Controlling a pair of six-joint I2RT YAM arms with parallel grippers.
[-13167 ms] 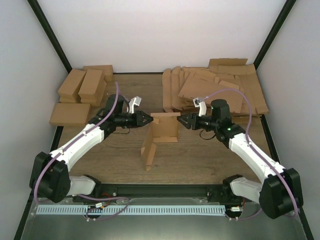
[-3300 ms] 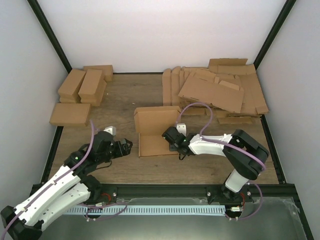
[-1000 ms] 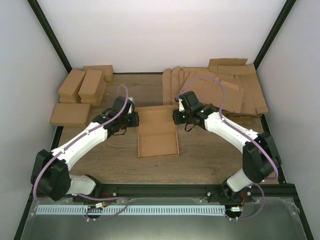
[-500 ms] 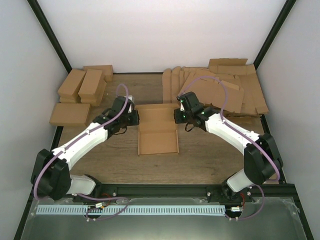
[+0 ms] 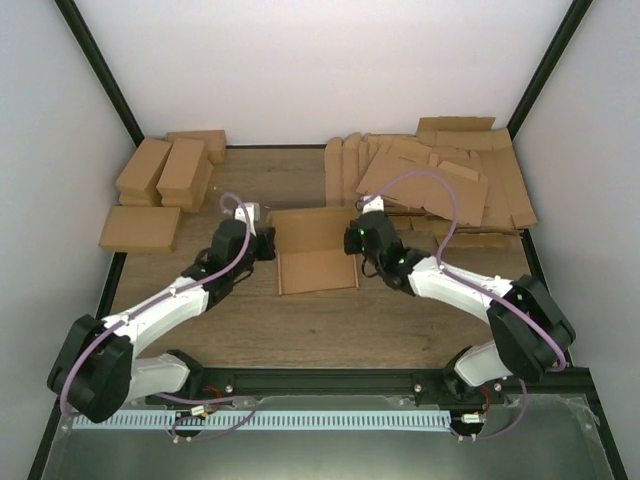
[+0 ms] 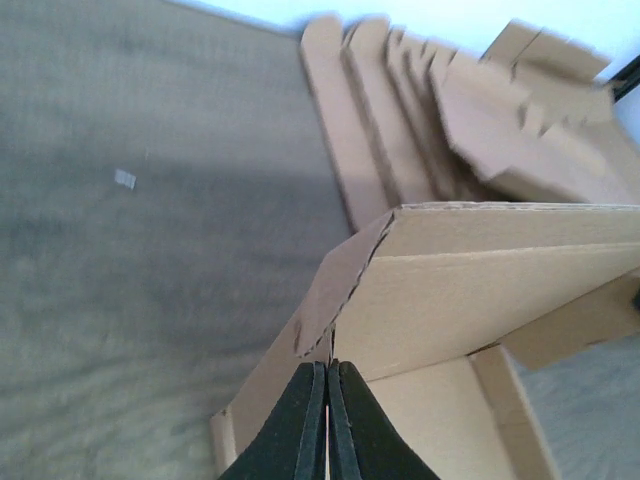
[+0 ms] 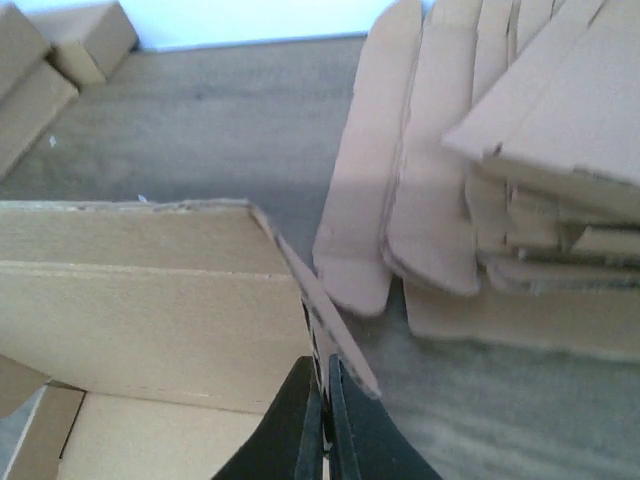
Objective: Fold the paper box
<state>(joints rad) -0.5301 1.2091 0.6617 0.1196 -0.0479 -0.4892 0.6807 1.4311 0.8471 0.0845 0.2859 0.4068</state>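
The paper box [image 5: 316,262] is a thin brown cardboard piece in the middle of the table, its base flat and its back panel raised. My left gripper [image 5: 272,243] is shut on the box's left side wall; in the left wrist view the black fingertips [image 6: 327,372] pinch the cardboard edge of the box [image 6: 470,290]. My right gripper [image 5: 355,242] is shut on the box's right side wall; in the right wrist view its fingertips [image 7: 319,385] clamp the thin flap of the box [image 7: 150,300].
Narrow brown cardboard boxes [image 5: 160,170] are stacked at the back left. A bundle of flat cardboard sheets [image 5: 440,180] lies at the back right, close behind my right arm, also in the right wrist view [image 7: 500,180]. Black frame posts stand at both back corners.
Both grippers have closed on the box's side walls. The box base looks shorter and the back panel stands more upright.
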